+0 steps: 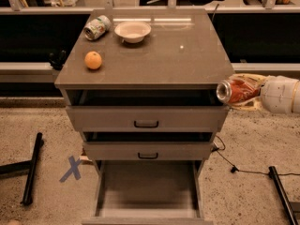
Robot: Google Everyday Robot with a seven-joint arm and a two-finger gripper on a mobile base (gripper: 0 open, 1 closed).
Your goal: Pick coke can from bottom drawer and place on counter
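Observation:
The red coke can [236, 91] lies on its side in my gripper [241, 92], silver end pointing left. My gripper is shut on it and reaches in from the right, level with the counter's front right corner and just off its edge. The counter [187, 55] is the grey-brown cabinet top. The bottom drawer [148, 184] is pulled out below, its floor bare.
On the counter stand an orange [93, 60] at the left, a green-and-white can [96, 27] lying at the back left, and a white bowl [132, 31] at the back. Two upper drawers [146, 118] are slightly open. A black cable [234, 165] lies on the floor right.

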